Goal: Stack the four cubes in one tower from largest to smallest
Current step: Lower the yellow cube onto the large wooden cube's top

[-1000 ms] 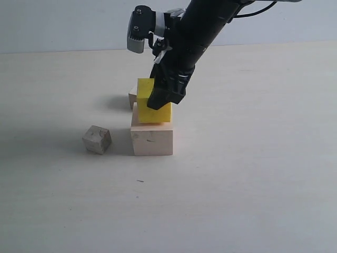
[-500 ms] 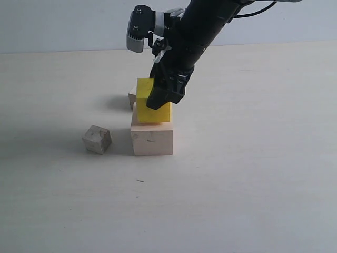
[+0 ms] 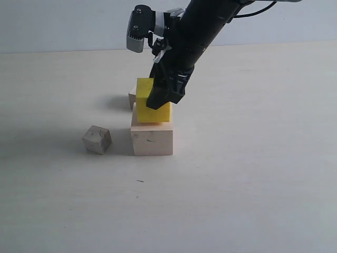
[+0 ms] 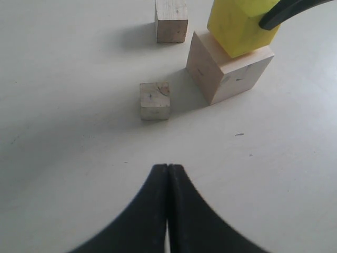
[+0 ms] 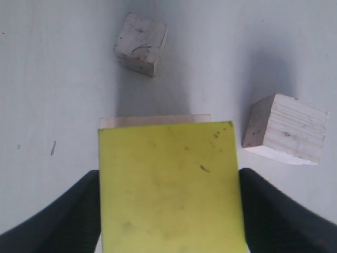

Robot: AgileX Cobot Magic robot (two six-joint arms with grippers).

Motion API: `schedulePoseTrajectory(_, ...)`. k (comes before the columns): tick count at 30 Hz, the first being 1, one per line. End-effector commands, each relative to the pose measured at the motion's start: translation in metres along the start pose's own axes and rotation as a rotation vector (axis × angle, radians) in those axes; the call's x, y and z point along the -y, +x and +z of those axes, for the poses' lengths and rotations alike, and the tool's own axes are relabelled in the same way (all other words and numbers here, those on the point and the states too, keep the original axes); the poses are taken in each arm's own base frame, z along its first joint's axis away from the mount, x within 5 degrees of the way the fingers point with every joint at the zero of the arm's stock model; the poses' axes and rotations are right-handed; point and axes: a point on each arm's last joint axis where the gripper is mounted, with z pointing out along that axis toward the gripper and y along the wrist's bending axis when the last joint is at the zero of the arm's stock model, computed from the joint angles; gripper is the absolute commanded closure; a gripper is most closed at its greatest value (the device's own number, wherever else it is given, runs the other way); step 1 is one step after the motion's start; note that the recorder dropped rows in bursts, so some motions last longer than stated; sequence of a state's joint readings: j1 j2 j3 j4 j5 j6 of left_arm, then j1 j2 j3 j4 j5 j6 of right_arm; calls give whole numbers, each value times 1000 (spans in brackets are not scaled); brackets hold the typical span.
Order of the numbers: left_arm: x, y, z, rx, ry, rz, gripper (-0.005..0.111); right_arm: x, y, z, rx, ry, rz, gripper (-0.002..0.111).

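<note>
I count four cubes: one large pale wooden cube (image 3: 151,140) carrying one bright yellow cube (image 3: 143,95), and two greyish ones on the table (image 3: 253,184), the nearer small cube (image 3: 97,139) at left and the farther small cube (image 3: 132,98) behind. The right gripper (image 3: 162,99) pinches the yellow cube's sides; the left gripper (image 4: 167,174) has its fingers pressed together.

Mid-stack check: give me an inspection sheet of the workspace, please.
Surface: pale matte tabletop; a few small dark specks.
Job's things: bright yellow cube on large pale wooden cube; small greyish wooden cube loose beside the stack; small pale wooden cube behind it.
Clutter: nothing seen.
Grippers: right gripper clamps the yellow cube's sides; left gripper shut, empty, away from the cubes.
Cables: black cable on the right arm, off the table.
Surroundings: plain pale wall.
</note>
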State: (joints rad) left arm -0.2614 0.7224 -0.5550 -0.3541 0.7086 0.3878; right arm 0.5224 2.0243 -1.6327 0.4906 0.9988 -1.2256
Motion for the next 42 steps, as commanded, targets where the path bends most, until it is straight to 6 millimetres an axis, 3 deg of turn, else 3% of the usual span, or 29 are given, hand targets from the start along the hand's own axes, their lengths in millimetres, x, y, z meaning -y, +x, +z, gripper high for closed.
schedulePoseTrajectory(1, 1, -1, 0, 7, 6, 3, 107, 0, 0, 2, 9, -5, 14, 108)
schedulePoseTrajectory(22, 1, 0, 0, 5, 6, 3, 107, 0, 0, 3, 6, -10, 33, 107)
schedulePoseTrajectory(31, 1, 0, 0, 3, 7, 3, 107, 0, 1, 3, -1, -10, 29, 88)
schedulePoseTrajectory(38, 1, 0, 0, 3, 7, 3, 107, 0, 1, 3, 0, -5, 26, 61)
schedulePoseTrajectory(42, 1, 0, 0, 3, 7, 3, 107, 1, 1, 3, 1, -1, 26, 54)
